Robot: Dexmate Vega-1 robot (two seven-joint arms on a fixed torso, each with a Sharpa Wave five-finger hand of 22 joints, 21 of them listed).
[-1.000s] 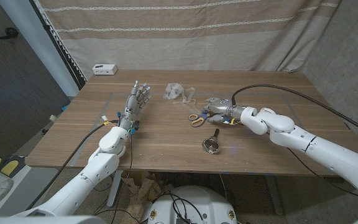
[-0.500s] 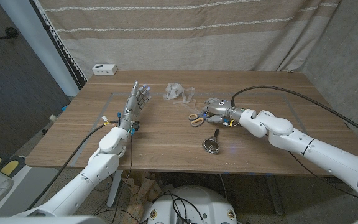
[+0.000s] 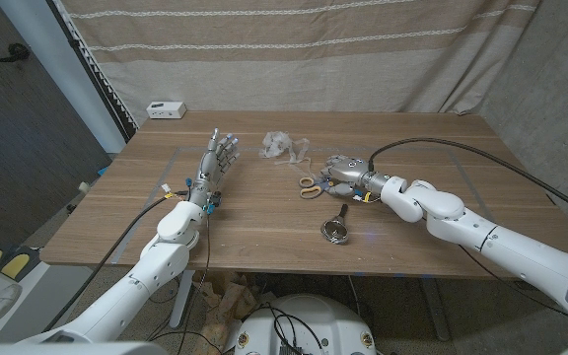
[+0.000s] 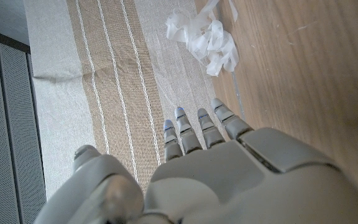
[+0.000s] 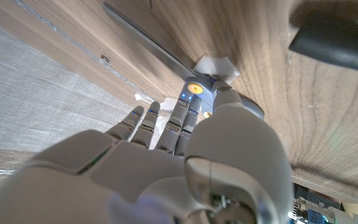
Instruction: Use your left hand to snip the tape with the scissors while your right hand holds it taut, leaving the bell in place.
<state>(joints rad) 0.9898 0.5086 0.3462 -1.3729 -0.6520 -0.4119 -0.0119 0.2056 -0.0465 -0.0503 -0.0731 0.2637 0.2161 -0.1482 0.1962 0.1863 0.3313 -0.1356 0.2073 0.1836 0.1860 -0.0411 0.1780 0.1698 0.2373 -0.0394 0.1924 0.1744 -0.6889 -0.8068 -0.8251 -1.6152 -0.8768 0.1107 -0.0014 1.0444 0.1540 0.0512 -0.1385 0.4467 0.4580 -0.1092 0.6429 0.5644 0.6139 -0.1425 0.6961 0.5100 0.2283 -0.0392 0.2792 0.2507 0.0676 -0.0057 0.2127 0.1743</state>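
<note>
While the left robot hand [image 3: 221, 156] reaches forward, fingers spread, the right robot hand [image 3: 341, 170] covers the scissors [image 3: 312, 186], grip unclear.

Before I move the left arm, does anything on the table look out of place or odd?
Yes. The right robot hand is over the scissors, though the task gives them to the left robot hand, which waits open and apart. The tape lies in a loose crumpled wad, not taut. The bell sits undisturbed.

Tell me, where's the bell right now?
In the head view the bell lies on the table right of centre, near the front edge, just in front of the right hand and the scissors.
</note>
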